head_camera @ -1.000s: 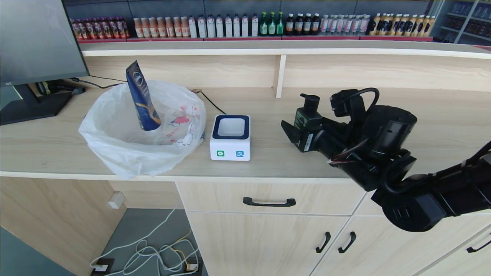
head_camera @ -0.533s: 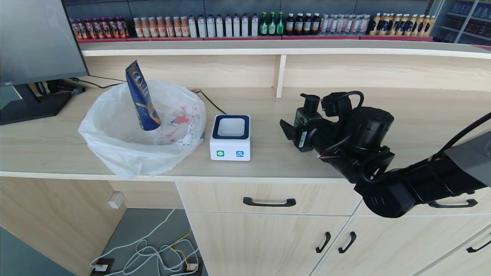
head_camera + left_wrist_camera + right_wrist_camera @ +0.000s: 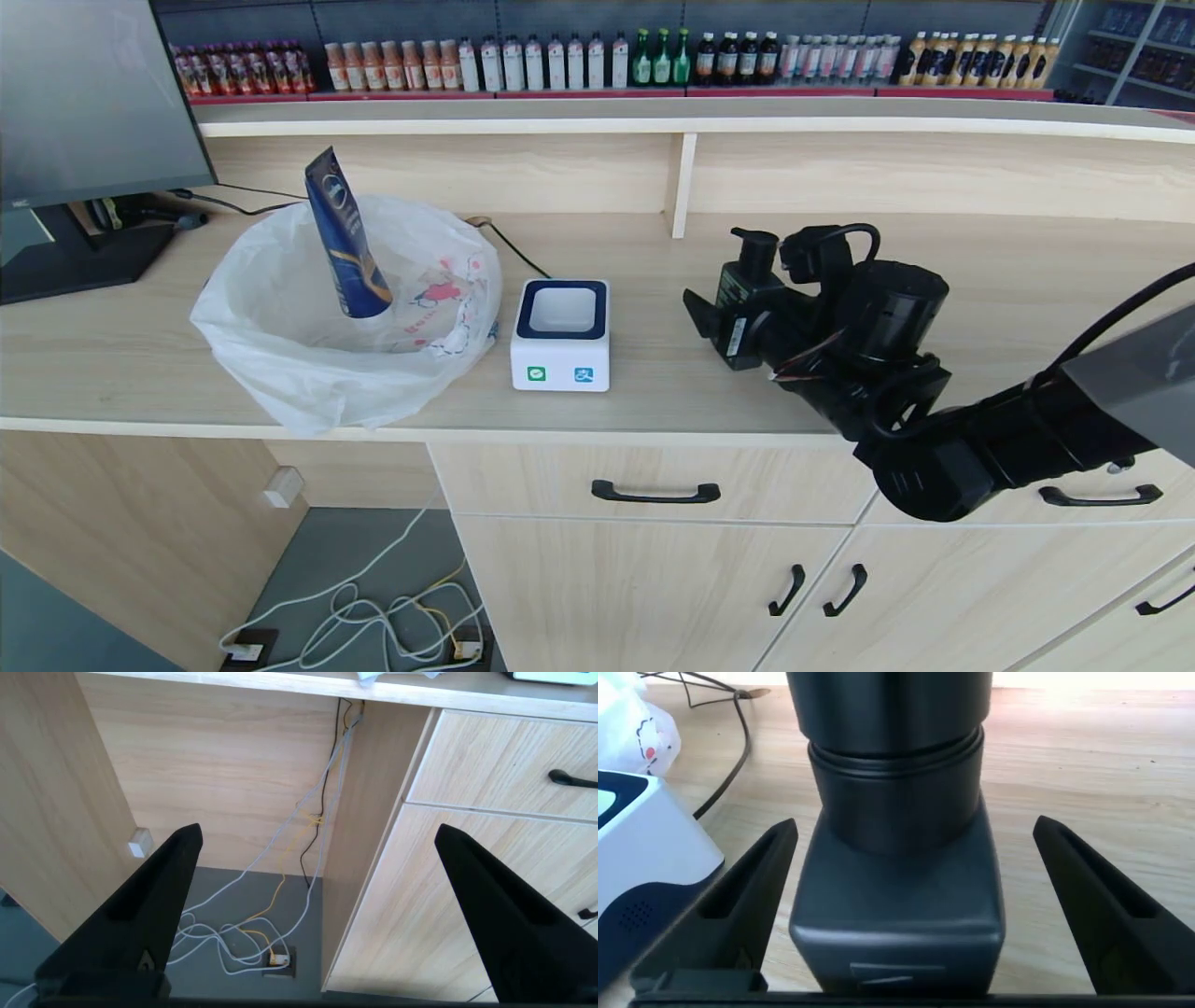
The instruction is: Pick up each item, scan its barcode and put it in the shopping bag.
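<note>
right gripper [image 3: 913, 831]: jaws wide, straddled pump bottle [image 3: 745, 280] for pickup
left gripper [image 3: 316, 835]: jaws wide, parked below counter [image 3: 448, 691]

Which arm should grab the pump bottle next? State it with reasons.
Right. The right end effector straddles the black square pump bottle on the wooden counter; the left end effector hangs below it, facing cabinets.

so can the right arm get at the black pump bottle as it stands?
Probably yes: the right gripper is open with a finger either side of the black pump bottle, nothing between them.
</note>
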